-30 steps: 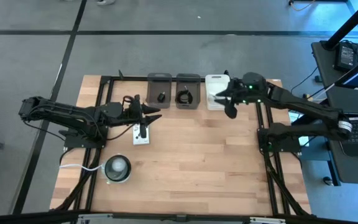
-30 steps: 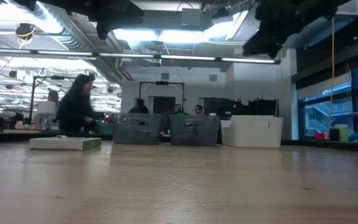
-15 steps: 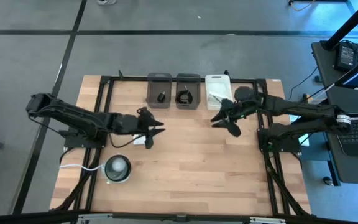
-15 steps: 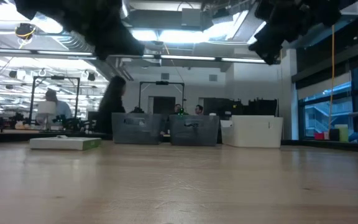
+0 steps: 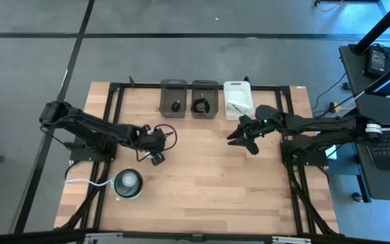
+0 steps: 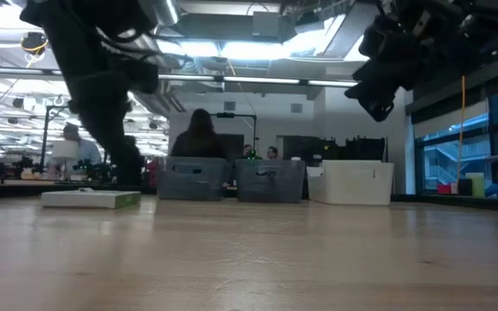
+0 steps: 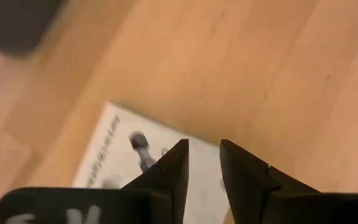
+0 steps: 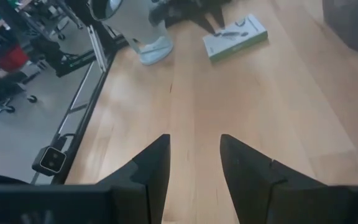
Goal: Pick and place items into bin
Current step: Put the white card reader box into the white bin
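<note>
The left gripper [image 7: 202,163] hangs low over the flat white rectangular packet with dark print [image 7: 126,163] on the wooden table [image 5: 208,183], jaws slightly parted, apparently holding nothing. The right gripper [image 8: 192,163] hovers open and empty near the white bin [image 5: 237,100].

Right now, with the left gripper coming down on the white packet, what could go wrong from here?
1. The left gripper sits over one end of the packet, not its middle; a flat packet lying on the table may slip out or get pushed along.
2. The disc and its cord lie close by the left arm; a low swing could snag them.
3. The right gripper hangs in front of the white bin, so a carry towards it could cross arms.
</note>
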### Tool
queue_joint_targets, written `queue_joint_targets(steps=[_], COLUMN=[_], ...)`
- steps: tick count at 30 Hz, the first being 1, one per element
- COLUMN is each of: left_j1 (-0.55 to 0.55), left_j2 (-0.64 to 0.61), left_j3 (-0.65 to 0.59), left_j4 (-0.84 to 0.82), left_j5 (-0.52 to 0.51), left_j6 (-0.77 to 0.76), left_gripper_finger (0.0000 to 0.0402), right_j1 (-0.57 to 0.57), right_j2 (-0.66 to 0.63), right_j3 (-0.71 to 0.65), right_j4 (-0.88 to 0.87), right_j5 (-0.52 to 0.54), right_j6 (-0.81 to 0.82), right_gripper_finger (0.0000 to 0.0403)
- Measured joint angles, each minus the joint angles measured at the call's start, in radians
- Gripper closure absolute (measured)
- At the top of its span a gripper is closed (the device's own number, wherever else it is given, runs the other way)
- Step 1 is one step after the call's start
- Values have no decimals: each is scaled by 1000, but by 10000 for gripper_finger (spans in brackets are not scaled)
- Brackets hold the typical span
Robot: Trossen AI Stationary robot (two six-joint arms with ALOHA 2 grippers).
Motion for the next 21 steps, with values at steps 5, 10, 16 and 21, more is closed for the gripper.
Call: queue_joint_targets(steps=[5,10,16,21], left_j1=[7,7,7,7], left_j2=[70,141,180,187], left_j3=[0,0,5,0], left_j4=[-11,-10,54,218], left_j5=[49,98,130,150], left_j6=[-32,-27,-38,-38], left_gripper_finger=[345,373,393,398], right_j1=[0,0,0,0], right_j2=[0,-1,-1,-1], right_j3=[0,0,1,1], right_j4=[28,48,55,57], right_j5=[0,0,0,0], right_j6=[-1,-1,0,0], right_gripper_finger=[257,257,257,257])
